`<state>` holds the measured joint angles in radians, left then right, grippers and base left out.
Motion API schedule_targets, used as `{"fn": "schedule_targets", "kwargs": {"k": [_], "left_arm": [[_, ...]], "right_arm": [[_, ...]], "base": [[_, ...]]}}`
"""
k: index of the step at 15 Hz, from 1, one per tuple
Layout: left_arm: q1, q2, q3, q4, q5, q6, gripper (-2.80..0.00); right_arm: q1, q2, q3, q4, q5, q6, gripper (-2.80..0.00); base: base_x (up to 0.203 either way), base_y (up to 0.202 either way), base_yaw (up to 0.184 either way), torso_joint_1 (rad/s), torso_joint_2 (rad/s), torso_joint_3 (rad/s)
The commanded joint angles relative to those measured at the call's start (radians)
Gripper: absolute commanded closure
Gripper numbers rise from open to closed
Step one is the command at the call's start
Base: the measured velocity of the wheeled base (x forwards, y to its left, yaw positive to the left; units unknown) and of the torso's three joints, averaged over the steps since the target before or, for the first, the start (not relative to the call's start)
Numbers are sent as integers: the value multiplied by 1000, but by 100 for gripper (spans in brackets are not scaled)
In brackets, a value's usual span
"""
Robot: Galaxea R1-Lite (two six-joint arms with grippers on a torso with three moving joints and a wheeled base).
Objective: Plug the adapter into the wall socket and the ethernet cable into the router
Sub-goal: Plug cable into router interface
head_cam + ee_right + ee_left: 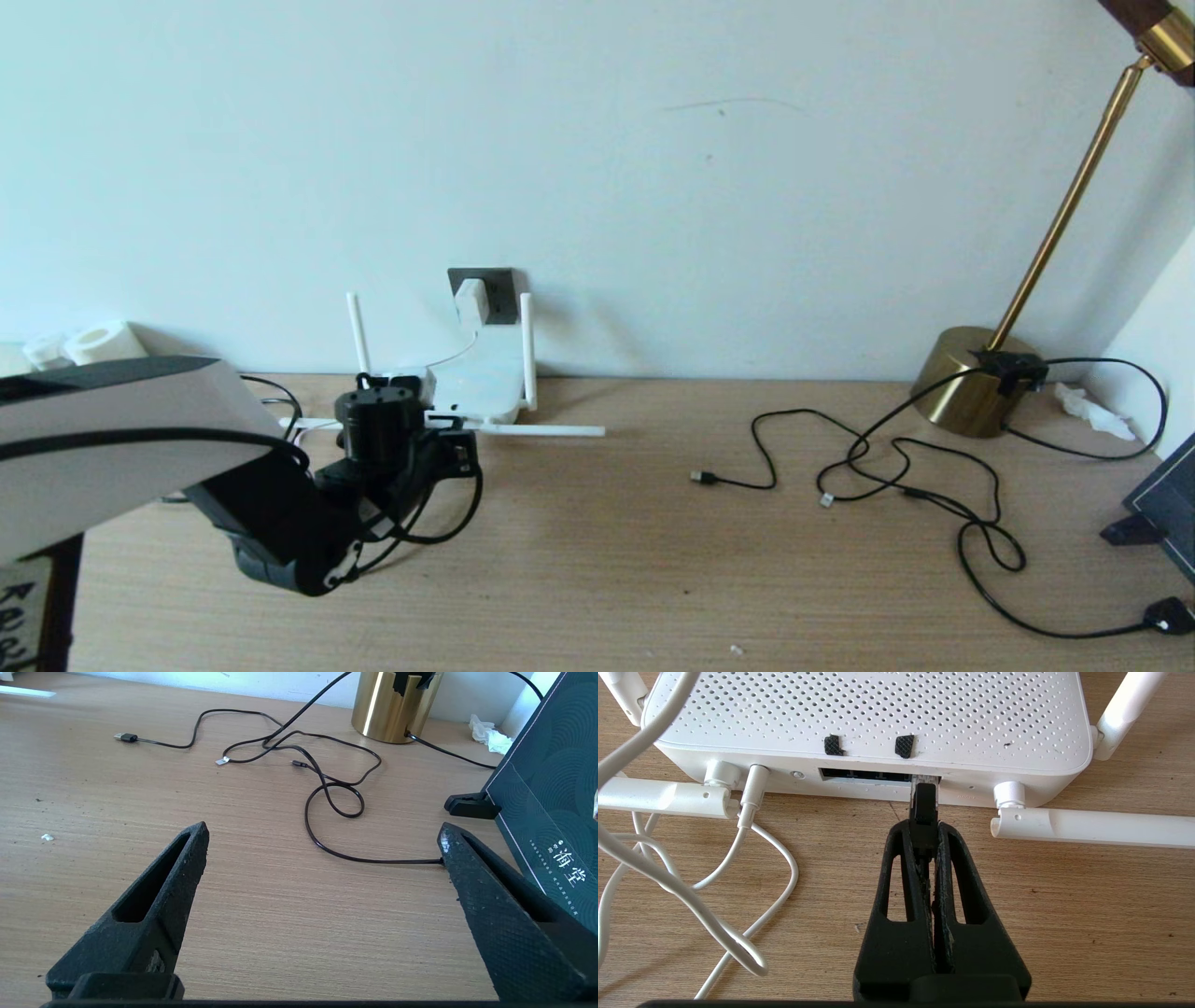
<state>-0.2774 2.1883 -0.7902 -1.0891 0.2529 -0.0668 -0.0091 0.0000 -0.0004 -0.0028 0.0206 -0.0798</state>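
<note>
At the desk's back edge, your left gripper [924,828] is clamping the ethernet cable [923,807] by its plug, whose tip is sitting at the mouth of a port on the router [878,714]; whether it's fully seated, you can't tell. Behind it, the adapter [471,301] is already sitting in the wall socket [495,285], so that half looks done. Your right gripper [322,844] is hanging wide open near the right edge. Counting: one router, four antennas, one adapter, one socket.

You see a wooden table [597,560]: the router [481,383] at its back edge, a gold lamp base [966,383] in the back right corner, thin black cords [896,476] between.
</note>
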Motion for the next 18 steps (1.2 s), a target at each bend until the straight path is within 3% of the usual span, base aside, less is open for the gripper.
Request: {"fn": "schedule_targets", "kwargs": {"k": [1, 18], "left_arm": [[0, -1, -3, -6, 2, -1, 0], [0, 5, -34, -5, 0, 28, 0]], "right_arm": [[0, 2, 0, 0, 1, 0, -280], [0, 2, 0, 0, 1, 0, -280]], "base": [[0, 0, 0, 0, 0, 0], [0, 0, 0, 0, 0, 0]]}}
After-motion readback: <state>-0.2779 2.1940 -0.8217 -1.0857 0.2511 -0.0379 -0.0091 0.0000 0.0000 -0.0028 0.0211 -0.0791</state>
